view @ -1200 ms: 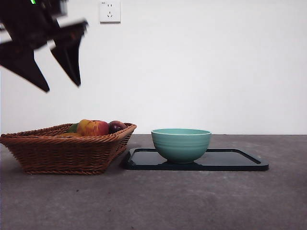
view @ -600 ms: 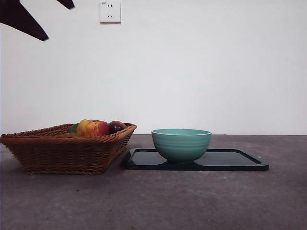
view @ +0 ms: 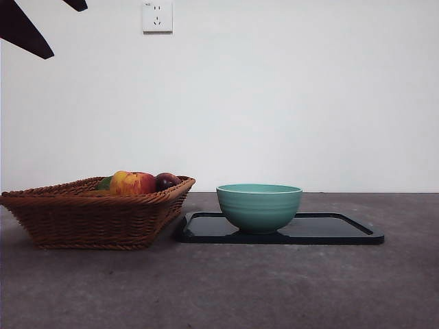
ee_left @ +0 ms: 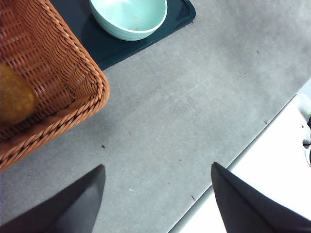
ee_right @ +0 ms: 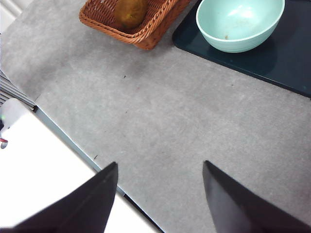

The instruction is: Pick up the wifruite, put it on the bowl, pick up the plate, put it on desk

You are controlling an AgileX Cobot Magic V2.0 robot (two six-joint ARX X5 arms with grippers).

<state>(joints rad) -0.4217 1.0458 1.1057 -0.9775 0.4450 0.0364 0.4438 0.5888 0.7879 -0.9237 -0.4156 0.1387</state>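
Observation:
The wifruite [ee_left: 14, 97] is a golden-brown oval fruit lying in the brown wicker basket [view: 89, 216]; it also shows in the right wrist view [ee_right: 130, 10]. The front view shows only its top above the basket rim. The teal bowl [view: 259, 205] stands empty on the flat black tray [view: 343, 229], right of the basket. My left gripper [ee_left: 158, 194] is open and empty, high above the desk [view: 226, 288] beside the basket's corner. Its black tips [view: 65, 31] show at the front view's top left corner. My right gripper [ee_right: 160, 194] is open and empty, high over the desk's near edge.
A red-yellow apple [view: 132, 183] and a dark purple fruit [view: 167, 181] lie at the back of the basket. The bowl [ee_left: 129, 17] and tray [ee_left: 112, 48] sit close against the basket. A white surface [ee_right: 43, 184] borders the desk's edge.
The dark gripper in the front view has risen up and to the left. Only its tips remain at the top left corner. Fruit, bowl and tray have not moved.

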